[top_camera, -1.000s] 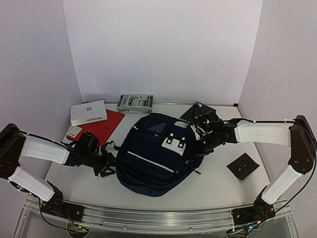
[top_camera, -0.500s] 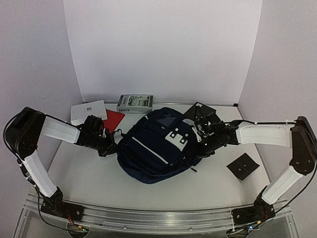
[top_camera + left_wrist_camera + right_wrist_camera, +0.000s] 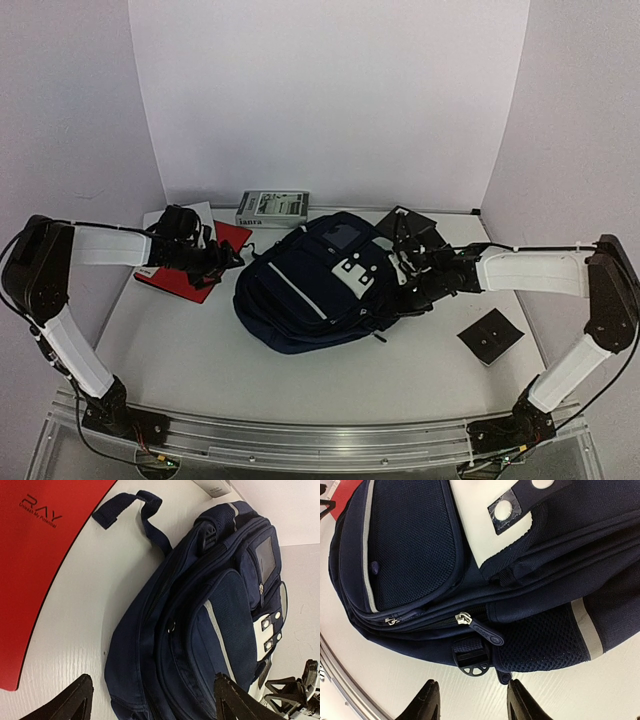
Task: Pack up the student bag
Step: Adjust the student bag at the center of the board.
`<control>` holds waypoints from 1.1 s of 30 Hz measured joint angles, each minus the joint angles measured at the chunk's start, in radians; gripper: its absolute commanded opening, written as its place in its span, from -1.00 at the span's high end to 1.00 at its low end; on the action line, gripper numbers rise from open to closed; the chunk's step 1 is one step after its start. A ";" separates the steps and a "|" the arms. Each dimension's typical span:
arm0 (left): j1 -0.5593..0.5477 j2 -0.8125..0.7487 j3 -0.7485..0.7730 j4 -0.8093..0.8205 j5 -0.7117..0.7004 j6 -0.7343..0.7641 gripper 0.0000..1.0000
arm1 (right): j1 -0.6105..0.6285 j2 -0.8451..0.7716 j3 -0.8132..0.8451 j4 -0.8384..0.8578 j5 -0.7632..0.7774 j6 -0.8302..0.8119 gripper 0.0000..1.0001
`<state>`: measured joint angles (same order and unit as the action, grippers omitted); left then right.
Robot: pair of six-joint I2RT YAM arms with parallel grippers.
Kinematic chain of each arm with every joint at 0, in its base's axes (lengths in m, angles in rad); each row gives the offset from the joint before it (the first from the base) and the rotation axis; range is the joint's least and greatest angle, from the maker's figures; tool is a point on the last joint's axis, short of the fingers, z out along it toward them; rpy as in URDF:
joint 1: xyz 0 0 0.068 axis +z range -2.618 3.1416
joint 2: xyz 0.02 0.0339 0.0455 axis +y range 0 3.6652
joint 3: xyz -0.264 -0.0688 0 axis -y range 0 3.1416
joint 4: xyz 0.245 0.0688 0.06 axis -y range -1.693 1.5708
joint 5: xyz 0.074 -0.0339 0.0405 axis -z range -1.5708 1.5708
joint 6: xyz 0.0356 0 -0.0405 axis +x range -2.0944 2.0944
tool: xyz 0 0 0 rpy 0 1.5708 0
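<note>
Judging student bag [image 3: 310,290] soft, floppy, light; favouring its loose side strap in the upper left; hovering with left gripper [image 3: 152,690] and right gripper [image 3: 471,690] spread, empty.

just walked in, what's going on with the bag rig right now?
Both arms are at the student bag, which lies flat mid-table. The left gripper is open and empty by the bag's top end, over the edge of a red folder. The right gripper is open at the bag's right side, near a zipper pull but not gripping it. The folder lies outside the bag.
</note>
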<state>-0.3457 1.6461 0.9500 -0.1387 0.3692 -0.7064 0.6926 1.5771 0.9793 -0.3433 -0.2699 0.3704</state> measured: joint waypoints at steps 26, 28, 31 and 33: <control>-0.121 0.061 -0.140 0.052 0.143 -0.138 0.09 | -0.020 0.186 0.061 0.064 -0.025 -0.049 0.48; -0.127 0.070 -0.141 0.063 0.143 -0.140 0.29 | -0.020 0.191 0.061 0.069 -0.037 -0.050 0.65; -0.130 0.082 -0.141 0.070 0.140 -0.154 0.55 | -0.021 0.191 0.061 0.070 -0.048 -0.052 0.89; -0.132 0.089 -0.141 0.075 0.137 -0.158 0.68 | -0.021 0.191 0.061 0.065 -0.061 -0.053 1.00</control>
<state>-0.4781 1.7349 0.8093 -0.0634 0.5061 -0.8647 0.6720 1.7683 1.0401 -0.2785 -0.3305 0.3173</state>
